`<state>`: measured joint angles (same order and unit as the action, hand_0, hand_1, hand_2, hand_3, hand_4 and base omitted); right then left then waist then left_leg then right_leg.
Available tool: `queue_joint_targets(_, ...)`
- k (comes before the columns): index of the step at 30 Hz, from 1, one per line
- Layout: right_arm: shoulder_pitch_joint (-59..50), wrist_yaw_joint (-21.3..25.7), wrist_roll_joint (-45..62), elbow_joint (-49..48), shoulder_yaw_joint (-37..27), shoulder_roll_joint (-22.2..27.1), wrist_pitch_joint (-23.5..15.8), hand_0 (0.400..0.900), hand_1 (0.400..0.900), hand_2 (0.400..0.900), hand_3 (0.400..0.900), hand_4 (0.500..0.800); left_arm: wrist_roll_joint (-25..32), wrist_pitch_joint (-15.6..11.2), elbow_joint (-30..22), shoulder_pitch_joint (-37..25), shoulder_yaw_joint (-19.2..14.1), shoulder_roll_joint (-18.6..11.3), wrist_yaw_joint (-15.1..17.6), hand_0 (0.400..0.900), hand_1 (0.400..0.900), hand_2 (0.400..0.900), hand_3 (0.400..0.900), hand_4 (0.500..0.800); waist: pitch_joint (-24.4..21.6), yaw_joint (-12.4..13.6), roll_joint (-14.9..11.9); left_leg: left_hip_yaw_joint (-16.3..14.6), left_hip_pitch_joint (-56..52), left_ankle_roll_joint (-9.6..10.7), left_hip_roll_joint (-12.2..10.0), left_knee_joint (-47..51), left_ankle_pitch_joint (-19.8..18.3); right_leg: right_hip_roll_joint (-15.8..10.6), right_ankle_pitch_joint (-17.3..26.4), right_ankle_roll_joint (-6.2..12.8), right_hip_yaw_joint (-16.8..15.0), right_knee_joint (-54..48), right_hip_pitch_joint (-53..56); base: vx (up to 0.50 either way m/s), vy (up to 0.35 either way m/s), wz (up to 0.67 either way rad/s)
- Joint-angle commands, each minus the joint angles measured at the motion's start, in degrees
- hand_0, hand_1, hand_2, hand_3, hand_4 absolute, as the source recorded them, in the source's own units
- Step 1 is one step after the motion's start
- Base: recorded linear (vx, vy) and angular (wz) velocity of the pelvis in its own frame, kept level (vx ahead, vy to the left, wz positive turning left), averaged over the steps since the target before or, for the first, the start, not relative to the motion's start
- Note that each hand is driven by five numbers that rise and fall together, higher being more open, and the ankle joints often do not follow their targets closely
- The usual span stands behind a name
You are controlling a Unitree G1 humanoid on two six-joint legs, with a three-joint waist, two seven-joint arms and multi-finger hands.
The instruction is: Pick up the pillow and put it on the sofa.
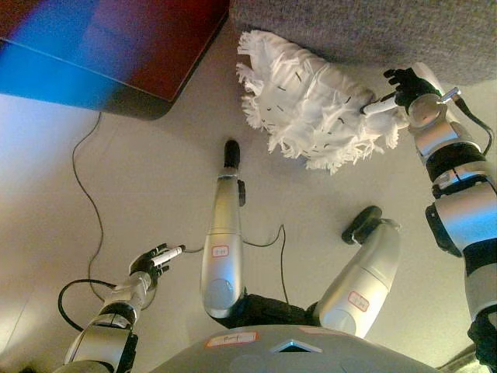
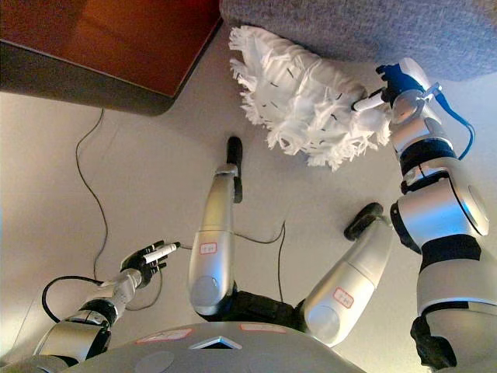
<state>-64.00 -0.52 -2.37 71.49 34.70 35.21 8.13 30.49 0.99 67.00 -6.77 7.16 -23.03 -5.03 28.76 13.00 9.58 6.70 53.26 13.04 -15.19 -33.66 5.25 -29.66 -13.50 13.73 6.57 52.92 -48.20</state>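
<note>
A white fringed pillow lies on the floor against the base of the grey sofa. It also shows in the right eye view. My right hand is at the pillow's right edge, with its fingers touching the fringe; whether they grip the fabric is unclear. My left hand hangs low at the lower left, away from the pillow, fingers relaxed and holding nothing.
A dark reddish-brown table stands at the upper left, close to the sofa's corner. A thin cable runs across the pale floor on the left.
</note>
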Motion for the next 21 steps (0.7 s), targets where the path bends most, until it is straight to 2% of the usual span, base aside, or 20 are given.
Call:
queue_joint_targets(1, -4.58, -1.22, 2.39, -5.03, -1.42, 1.49, -2.18, 0.900, 0.900, 0.900, 0.900, 0.800, 1.00, -1.33, 2.15, 7.33, -0.43, -4.68, -0.34, 0.900, 0.900, 0.900, 0.900, 0.800, 1.03, 1.55, 1.58, 1.46, -4.30, -1.12, -4.70, 1.74, -2.11, -1.56, 6.60, -1.11, -5.15, -4.29, -3.56, 0.00, 0.048, -0.03)
queue_joint_targets(7, -4.81, -4.26, 3.26, -5.64, -1.95, -0.96, -1.45, 0.900, 0.900, 0.900, 0.900, 0.800, 0.75, -2.06, 1.09, 8.64, -0.39, -4.04, -1.02, 0.900, 0.900, 0.900, 0.900, 0.800, 1.03, 2.12, 2.64, 1.43, -2.76, -1.18, -4.74, 1.81, -1.84, -1.56, 6.62, -1.23, -5.56, -3.68, -5.61, 0.01, 0.046, 0.01)
queue_joint_targets(14, -5.48, -6.69, 3.20, -5.42, -2.21, -2.81, -0.77, 0.900, 0.900, 0.900, 0.900, 0.800, 0.56, -4.46, 0.42, 10.23, -0.47, -3.74, -1.84, 0.900, 0.900, 0.900, 0.900, 0.800, 1.03, 3.19, 3.21, 2.24, 0.59, -1.13, -4.67, 0.93, -1.87, -1.62, 6.74, -1.38, -5.69, -2.58, -8.88, 0.00, 0.013, 0.03)
queue_joint_targets(17, -6.21, -9.13, 4.61, -5.86, -2.01, -3.21, -0.60, 0.900, 0.900, 0.900, 0.900, 0.800, 0.48, -5.21, -0.31, 10.80, -0.45, -3.90, -2.09, 0.900, 0.900, 0.900, 0.900, 0.800, 1.03, 3.60, 3.43, 2.77, 2.52, -1.11, -4.51, -0.08, -2.20, -1.80, 6.68, -1.36, -6.02, -1.45, -10.92, -0.02, 0.020, 0.06)
queue_joint_targets(18, -6.65, -10.89, 6.37, -5.84, -2.04, -3.27, -1.39, 0.722, 0.722, 0.722, 0.722, 0.693, 0.48, -5.85, -0.39, 11.02, -0.53, -4.00, -2.52, 0.900, 0.900, 0.900, 0.900, 0.800, 1.03, 3.83, 3.56, 2.99, 3.56, -1.08, -4.39, -0.56, -2.32, -1.88, 6.59, -1.37, -6.14, -0.99, -11.84, -0.02, 0.006, 0.08)
queue_joint_targets(19, -6.79, -10.85, 6.74, -5.84, -2.05, -3.33, -2.08, 0.400, 0.400, 0.400, 0.400, 0.500, 0.62, -6.04, -0.44, 11.01, -0.43, -4.10, -2.65, 0.900, 0.900, 0.900, 0.900, 0.800, 1.03, 3.90, 3.58, 3.07, 3.96, -1.08, -4.33, -0.76, -2.34, -1.93, 6.60, -1.36, -6.12, -0.84, -12.19, -0.03, -0.004, 0.10)
queue_joint_targets(21, -7.25, -10.33, 7.80, -5.67, -2.33, -3.42, -4.78, 0.400, 0.400, 0.400, 0.400, 0.500, 0.76, -6.88, -0.40, 11.23, -0.47, -4.34, -2.93, 0.900, 0.900, 0.900, 0.900, 0.800, 1.03, 4.17, 3.71, 3.25, 5.36, -0.94, -4.22, -1.61, -2.52, -2.17, 6.60, -1.27, -6.14, -0.40, -13.22, -0.03, -0.012, 0.10)
